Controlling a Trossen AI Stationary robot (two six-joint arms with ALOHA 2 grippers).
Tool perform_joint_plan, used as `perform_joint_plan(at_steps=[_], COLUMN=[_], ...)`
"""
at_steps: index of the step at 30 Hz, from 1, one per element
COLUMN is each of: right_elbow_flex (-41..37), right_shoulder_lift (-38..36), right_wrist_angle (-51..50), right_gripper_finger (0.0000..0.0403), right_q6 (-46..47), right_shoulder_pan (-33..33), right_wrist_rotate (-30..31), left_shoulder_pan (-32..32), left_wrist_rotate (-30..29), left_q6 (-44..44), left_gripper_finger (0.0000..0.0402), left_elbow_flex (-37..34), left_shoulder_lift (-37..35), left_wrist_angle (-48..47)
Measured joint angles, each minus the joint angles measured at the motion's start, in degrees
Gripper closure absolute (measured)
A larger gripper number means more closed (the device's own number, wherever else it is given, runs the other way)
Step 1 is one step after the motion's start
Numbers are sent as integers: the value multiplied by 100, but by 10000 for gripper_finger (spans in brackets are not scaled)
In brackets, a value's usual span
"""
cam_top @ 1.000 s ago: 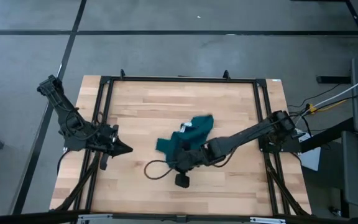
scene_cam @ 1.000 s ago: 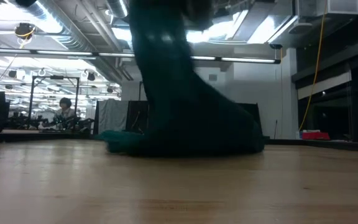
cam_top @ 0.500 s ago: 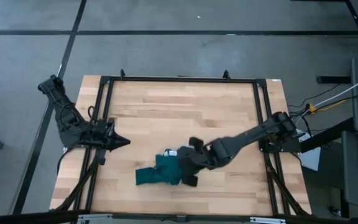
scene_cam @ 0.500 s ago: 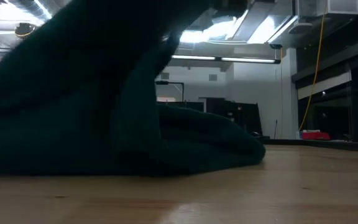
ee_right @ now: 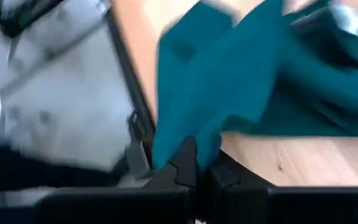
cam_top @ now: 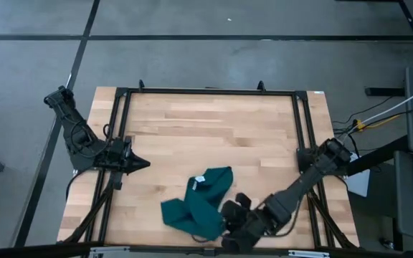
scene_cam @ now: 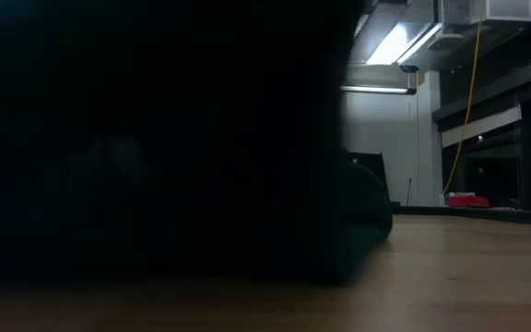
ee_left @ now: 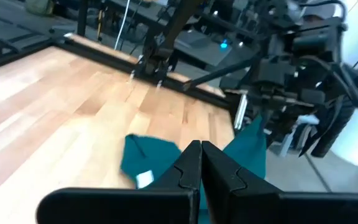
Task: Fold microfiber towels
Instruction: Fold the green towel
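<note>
1. Microfiber towel [cam_top: 196, 204] lies crumpled on the near half of the wooden table [cam_top: 206, 129], close to the front edge, one part draped up toward the right gripper [ee_right: 197, 163].
2. Right gripper sits well above the front edge; its fingers are pressed together, pinching a hanging edge of the cloth.
3. Left gripper [ee_left: 200, 163] waits over the table's left side, fingers pressed together and empty.
4. Handling judgement: the cloth appears light, soft and limp; it bunches and sags, holding no shape of its own.
5. White label [cam_top: 200, 179] marks one edge; grasping at corners or hems, then spreading flat, looks advisable.
</note>
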Motion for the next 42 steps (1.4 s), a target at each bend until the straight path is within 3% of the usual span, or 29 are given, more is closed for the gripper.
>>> perform_joint_plan(at_steps=[5,11,15,22,26,32,36,42], right_elbow_flex=[-14,-15,-15,-17,-17,-17,-17,-17], right_shoulder_lift=[0,0,0,-107,-379,-708,-772,-811], right_wrist_angle=[-2,-311,-351,-403,-571,-1006,-1252,-1327], right_gripper_finger=[339,259,231,220,217,226,235,241], right_q6=[1426,2379,2494,2614,2618,2580,2606,2622], right_shoulder_pan=[512,539,508,471,550,600,600,609], right_wrist_rotate=[1441,3129,3287,3946,4348,4402,4355,4355], left_shoulder_pan=[251,976,1403,2170,2620,3111,3402,3811], left_wrist_rotate=[651,2284,3050,3299,3699,4829,5031,5444], left_q6=[-168,-259,-8,313,988,2515,2691,2843], left_gripper_finger=[398,398,398,385,351,281,256,253], left_elbow_flex=[0,-4,-4,-9,-7,-4,-4,6], left_shoulder_lift=[65,855,1693,3058,3437,3976,4331,4814], left_wrist_angle=[-185,-25,777,1211,1166,1425,1658,2435])
